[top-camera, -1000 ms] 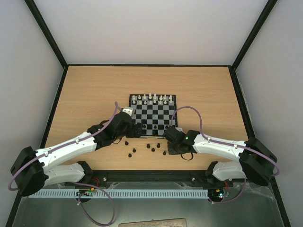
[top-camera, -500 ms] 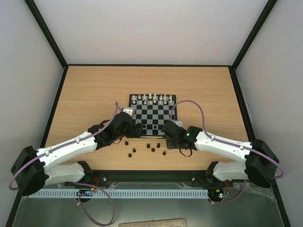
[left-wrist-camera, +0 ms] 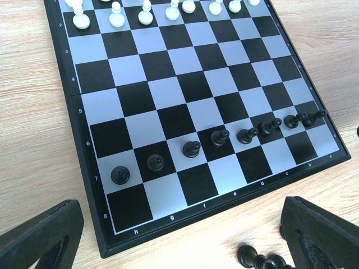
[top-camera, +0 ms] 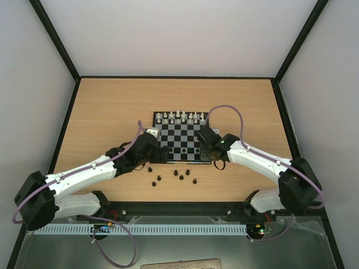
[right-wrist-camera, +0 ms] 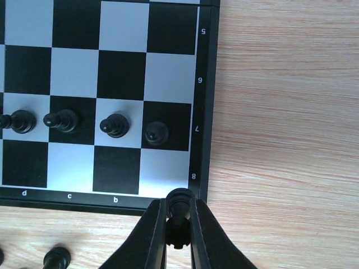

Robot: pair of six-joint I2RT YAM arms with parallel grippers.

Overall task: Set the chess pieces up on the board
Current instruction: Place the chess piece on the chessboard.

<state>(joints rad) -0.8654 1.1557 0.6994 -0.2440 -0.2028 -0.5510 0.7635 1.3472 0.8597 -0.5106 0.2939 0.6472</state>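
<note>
Resting on the light wooden tabletop (top-camera: 112, 106), the black-and-white chequered chessboard (top-camera: 180, 136) bears a row of tiny black chess pieces (left-wrist-camera: 192, 149). Left end effector (left-wrist-camera: 179, 238) gapes empty; right end effector (right-wrist-camera: 178, 206) grips one black piece (right-wrist-camera: 179, 196) at the board's corner.

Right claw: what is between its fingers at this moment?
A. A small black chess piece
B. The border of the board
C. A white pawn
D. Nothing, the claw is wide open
A. In the right wrist view, the right claw is shut on a black piece, which its two fingers pinch from both sides just at the near corner of the board.
</note>
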